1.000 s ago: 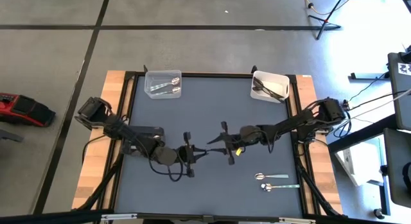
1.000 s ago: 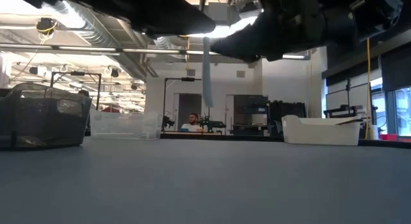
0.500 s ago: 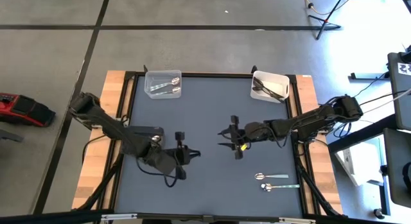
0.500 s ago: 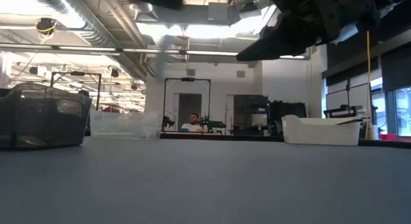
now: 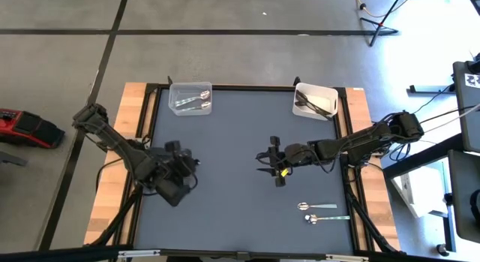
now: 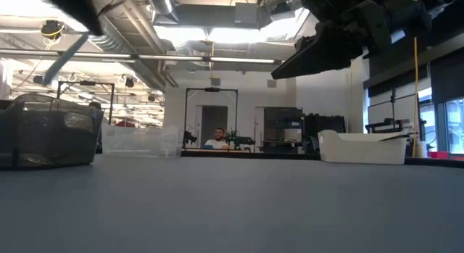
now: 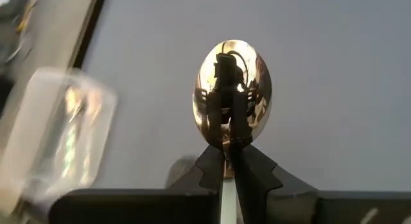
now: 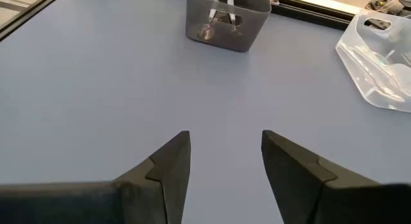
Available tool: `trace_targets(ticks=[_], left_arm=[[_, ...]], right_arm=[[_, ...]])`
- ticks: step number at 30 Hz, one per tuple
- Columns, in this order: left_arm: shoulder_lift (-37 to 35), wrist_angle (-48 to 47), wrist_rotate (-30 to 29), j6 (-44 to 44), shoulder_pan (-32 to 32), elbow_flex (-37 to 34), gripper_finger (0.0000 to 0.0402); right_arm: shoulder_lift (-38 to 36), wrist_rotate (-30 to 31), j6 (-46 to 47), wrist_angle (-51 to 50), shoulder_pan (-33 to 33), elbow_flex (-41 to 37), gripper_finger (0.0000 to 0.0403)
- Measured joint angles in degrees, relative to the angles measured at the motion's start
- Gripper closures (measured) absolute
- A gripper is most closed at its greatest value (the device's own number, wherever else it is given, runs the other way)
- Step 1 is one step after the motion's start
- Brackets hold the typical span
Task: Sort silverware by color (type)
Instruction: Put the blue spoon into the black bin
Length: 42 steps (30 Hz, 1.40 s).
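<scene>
My left gripper hovers over the table's left part, shut on a shiny silver spoon whose bowl sticks out past the fingertips. In the low view a slim pale length of the spoon slants below that gripper. My right gripper is open and holds nothing; it hangs above the table's middle. Two silver spoons lie flat near the right near corner. The clear bin holds silver pieces, and the white bin holds dark ones. My left gripper pinches the spoon between its two fingers at the neck, right below the bowl, and the handle runs back between the fingers. The spoon is lifted clear of the table. Its bowl faces the wrist camera.
A dark grey bin holding a few utensils stands on the table's left part, close to my left gripper, and shows in the low view. Bare grey mat stretches between the arms and along the near edge. A person sits far behind the table.
My left gripper has drawn back from the table's centre toward the left edge, still shut on the spoon; the spoon's hanging length has swung from upright to slanted. My right gripper has pulled a short way toward the right edge, away from the left gripper, then held still, open.
</scene>
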Motion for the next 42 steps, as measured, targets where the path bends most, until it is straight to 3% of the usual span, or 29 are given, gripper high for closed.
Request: trace_targets(ticks=[6,16,23,33,36,42], left_arm=[[-0.3,-10.5,2.8,-12.7,-1.4,-4.2,0.0374],[-0.2,-9.0,11.0,-19.8,-3.1,-16.3,0.0372],[-0.2,-5.3,14.7,-21.3,-2.3,-18.7,0.0369],[-0.2,-5.0,16.5,-21.1,-0.4,-17.6,0.0291],[-0.2,-5.0,14.8,-19.6,-0.3,-14.7,0.0281],[-0.2,1.9,0.2,-10.0,-0.8,-7.6,0.0279]], right_arm=[[0.0,0.0,0.0,-0.2,0.0,0.0,0.0219],[0.0,0.0,0.0,-0.5,0.0,0.0,0.0219],[0.0,0.0,0.0,-0.5,0.0,0.0,0.0219],[0.0,0.0,0.0,-0.5,0.0,0.0,0.0219],[0.0,0.0,-0.1,-0.4,0.0,0.0,0.0219],[0.0,-0.7,-1.1,1.1,0.1,0.0,0.0219]])
